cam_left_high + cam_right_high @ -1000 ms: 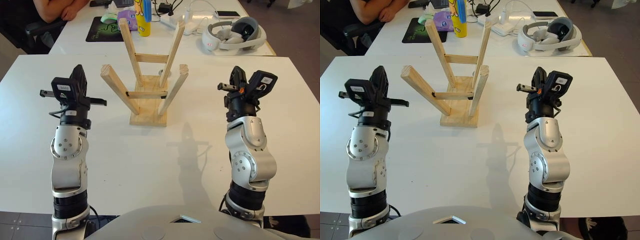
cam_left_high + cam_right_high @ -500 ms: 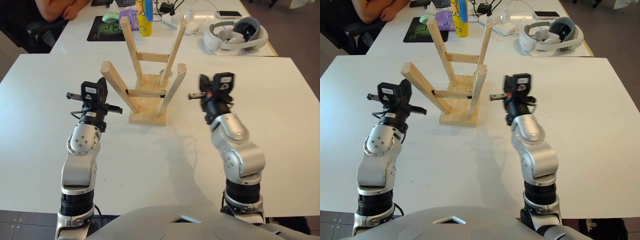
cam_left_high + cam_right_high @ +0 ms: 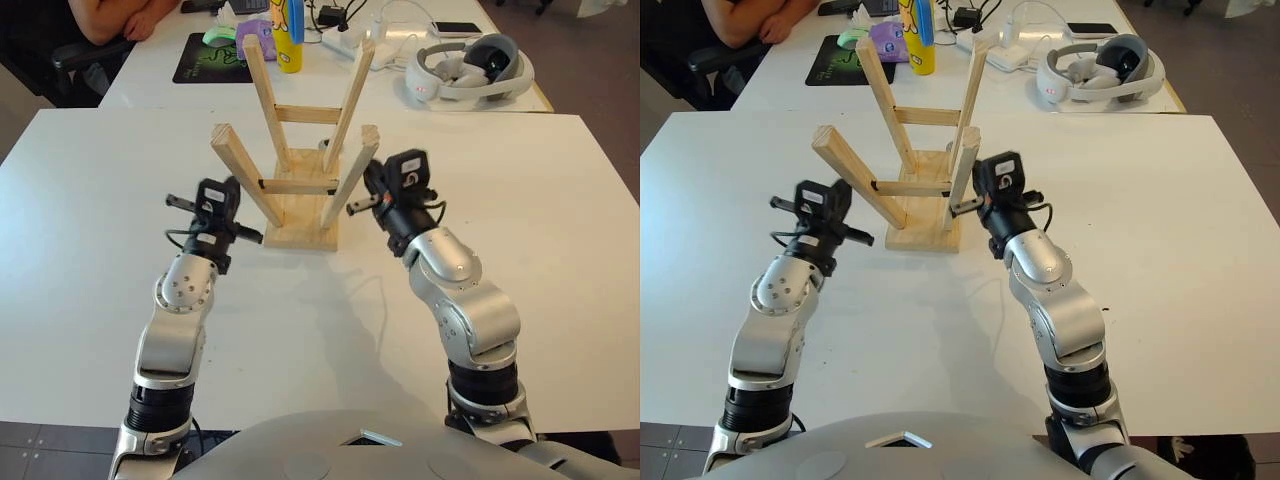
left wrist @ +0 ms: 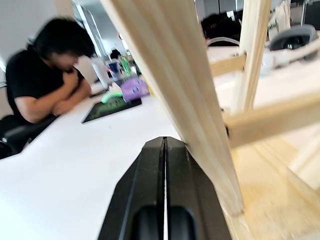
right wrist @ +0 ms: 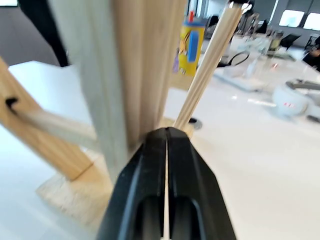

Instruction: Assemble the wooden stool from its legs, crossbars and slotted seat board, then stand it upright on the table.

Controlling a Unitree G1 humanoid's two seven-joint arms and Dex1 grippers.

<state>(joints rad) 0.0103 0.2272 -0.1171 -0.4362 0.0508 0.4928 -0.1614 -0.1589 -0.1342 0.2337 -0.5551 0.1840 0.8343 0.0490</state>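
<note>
White table (image 3: 560,250) across the whole middle of the frame. Just above centre, wooden stool (image 3: 298,186) upside down on it: seat board (image 3: 296,222) flat on the tabletop, legs (image 3: 262,100) splayed upward, crossbars (image 3: 305,115) between them. Along the upper edge, second table (image 3: 150,85), bearing black mouse pad (image 3: 205,58) upper left, yellow bottle (image 3: 289,35) beside it, white headset (image 3: 465,70) upper right.

Upturned pale wooden stool (image 3: 300,185) rests on its flat seat board (image 3: 300,228) mid white table (image 3: 560,250), legs upward; left gripper (image 3: 253,238) just left of it; right gripper (image 3: 353,210) just right; yellow bottle (image 3: 289,35) behind, on farther white table (image 3: 150,70).
</note>
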